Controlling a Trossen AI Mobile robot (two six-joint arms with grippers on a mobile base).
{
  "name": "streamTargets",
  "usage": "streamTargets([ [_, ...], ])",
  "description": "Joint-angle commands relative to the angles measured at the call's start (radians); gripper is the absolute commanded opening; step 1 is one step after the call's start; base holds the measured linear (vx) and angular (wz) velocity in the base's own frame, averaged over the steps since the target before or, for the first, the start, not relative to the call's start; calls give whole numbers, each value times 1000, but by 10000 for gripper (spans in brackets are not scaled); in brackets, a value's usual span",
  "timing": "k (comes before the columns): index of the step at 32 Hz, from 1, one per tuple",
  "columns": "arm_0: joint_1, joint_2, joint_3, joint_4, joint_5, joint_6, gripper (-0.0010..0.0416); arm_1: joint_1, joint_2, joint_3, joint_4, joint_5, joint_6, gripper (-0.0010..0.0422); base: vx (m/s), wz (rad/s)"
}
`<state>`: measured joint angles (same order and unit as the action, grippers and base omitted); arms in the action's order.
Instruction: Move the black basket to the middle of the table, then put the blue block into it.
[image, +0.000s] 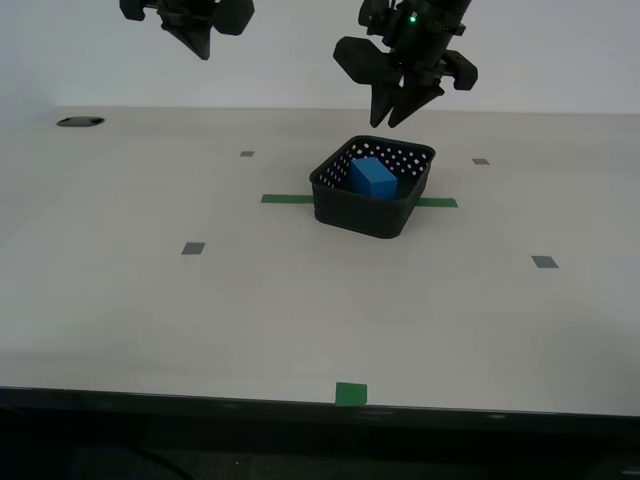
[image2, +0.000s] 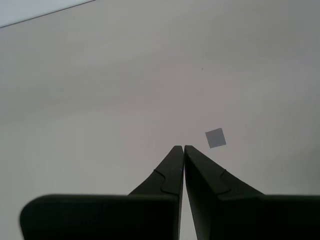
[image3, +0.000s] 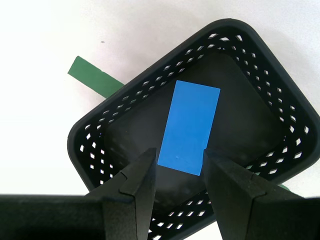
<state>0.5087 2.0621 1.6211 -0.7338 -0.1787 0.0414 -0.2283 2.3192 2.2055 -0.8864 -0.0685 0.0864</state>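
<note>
On the pale tabletop (image: 150, 300), the basket (image: 345, 205) sits mid-surface over the green tape (image: 286, 198) with the block (image: 373, 177) inside, my first pincer (image: 400, 108) apart above it, my second pincer (image2: 183, 148) together, so apparently only withdrawal remains.

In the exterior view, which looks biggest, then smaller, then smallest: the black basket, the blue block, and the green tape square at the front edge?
1. The black basket looks biggest.
2. The blue block inside it.
3. The green tape square, though it sits nearer the camera, so those two are close.
</note>
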Motion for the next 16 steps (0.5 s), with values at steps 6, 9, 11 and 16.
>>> streamTargets([
  [6, 0, 0, 1, 1, 1, 0, 123, 0, -1, 1, 13, 1, 4, 0, 0, 0],
  [9, 0, 0, 1, 2, 1, 0, 124, 0, -1, 1, 15, 1, 4, 0, 0, 0],
  [11, 0, 0, 1, 3, 1, 0, 124, -1, -1, 1, 18, 1, 4, 0, 0, 0],
  [16, 0, 0, 1, 8, 1, 0, 123, 0, -1, 1, 22, 1, 4, 0, 0, 0],
])
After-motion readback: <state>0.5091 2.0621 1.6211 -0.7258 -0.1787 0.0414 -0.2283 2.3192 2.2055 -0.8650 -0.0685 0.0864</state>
